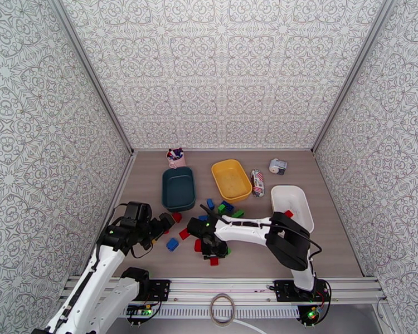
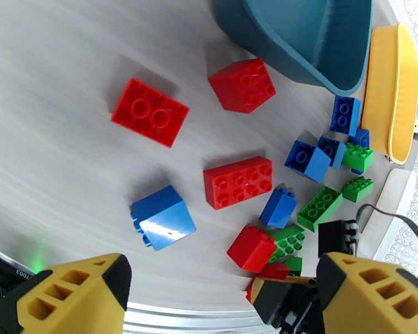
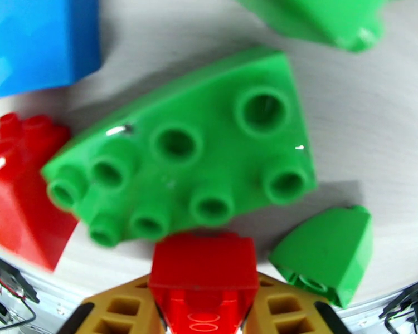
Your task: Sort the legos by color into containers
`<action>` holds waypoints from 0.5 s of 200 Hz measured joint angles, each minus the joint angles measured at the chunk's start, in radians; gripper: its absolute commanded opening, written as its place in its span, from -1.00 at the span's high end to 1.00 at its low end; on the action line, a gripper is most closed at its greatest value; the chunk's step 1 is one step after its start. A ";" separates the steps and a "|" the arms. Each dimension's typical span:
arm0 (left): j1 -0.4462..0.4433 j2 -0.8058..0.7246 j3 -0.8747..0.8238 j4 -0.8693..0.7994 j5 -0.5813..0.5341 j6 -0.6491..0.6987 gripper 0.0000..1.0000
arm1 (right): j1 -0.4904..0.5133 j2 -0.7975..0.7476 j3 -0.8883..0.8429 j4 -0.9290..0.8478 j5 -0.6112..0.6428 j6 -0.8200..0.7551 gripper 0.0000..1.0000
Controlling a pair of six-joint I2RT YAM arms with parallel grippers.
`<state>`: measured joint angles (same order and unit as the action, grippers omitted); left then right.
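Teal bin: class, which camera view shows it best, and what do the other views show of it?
Top external: the whole teal bin appears from above, rim and floor visible. The left wrist view catches one rounded end of the teal bin, cropped at the top edge.

Figure: a robotics lab test cell. Patterned panels (image 1: 220, 68) wall my workspace on three sides, joined by metal corner posts (image 1: 92, 79). A wood-grain tabletop (image 1: 331, 240) forms the floor. My two arm bases (image 1: 147, 286) are bolted to an aluminium rail (image 1: 231, 285) along the near edge.
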<state>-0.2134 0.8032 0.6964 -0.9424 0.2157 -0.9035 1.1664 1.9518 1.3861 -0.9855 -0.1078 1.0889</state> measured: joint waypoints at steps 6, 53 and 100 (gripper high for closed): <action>-0.013 0.008 0.000 0.010 0.000 -0.005 -0.88 | -0.001 -0.013 0.000 -0.005 0.005 -0.004 0.55; -0.169 0.143 0.045 0.102 -0.027 -0.047 -0.89 | -0.078 -0.171 -0.024 -0.038 0.042 -0.022 0.63; -0.390 0.381 0.226 0.223 -0.095 -0.061 -0.93 | -0.333 -0.424 -0.131 -0.075 0.084 -0.093 0.63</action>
<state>-0.6033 1.1839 0.9222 -0.7193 0.1204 -0.9649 0.8337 1.5276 1.2549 -1.0607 -0.0242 0.9962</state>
